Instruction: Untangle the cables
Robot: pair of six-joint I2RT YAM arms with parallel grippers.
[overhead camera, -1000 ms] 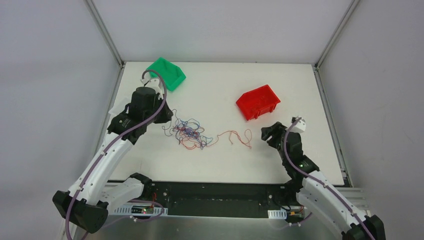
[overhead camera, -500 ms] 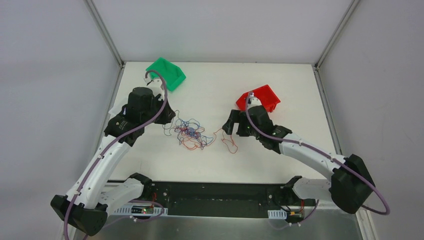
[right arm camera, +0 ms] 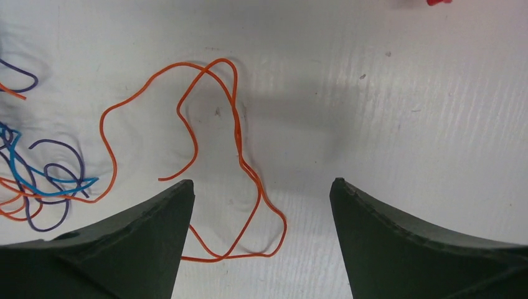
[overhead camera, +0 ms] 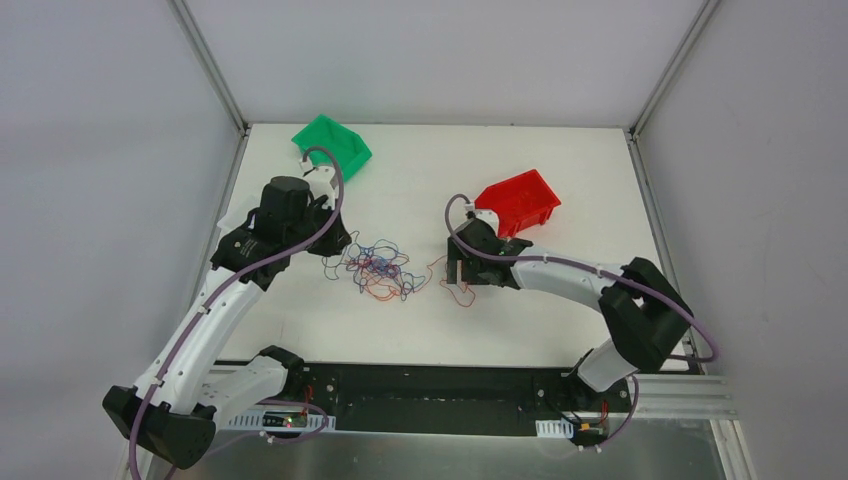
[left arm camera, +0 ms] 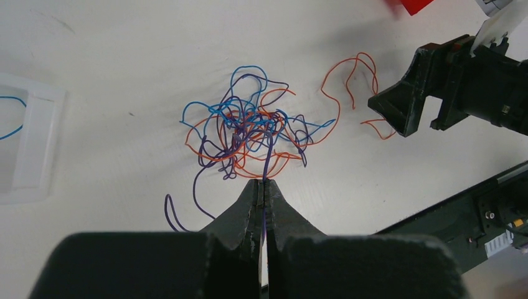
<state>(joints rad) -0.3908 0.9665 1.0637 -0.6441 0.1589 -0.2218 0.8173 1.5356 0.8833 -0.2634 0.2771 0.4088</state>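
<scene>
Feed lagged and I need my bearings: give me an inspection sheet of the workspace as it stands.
Surface: white table, no spills seen.
Job's things: tangle of red, blue and purple wires mid-table; an orange strand trails out of it in loose loops.
Clutter: green bin far left, red bin far right, both apart from the wires.
Grippers: left gripper shut on a purple strand at the tangle's edge; right gripper open, fingers either side of the orange strand.
Cables: thick purple cables run along both arms.
Surroundings: grey walls, metal corner posts.
</scene>
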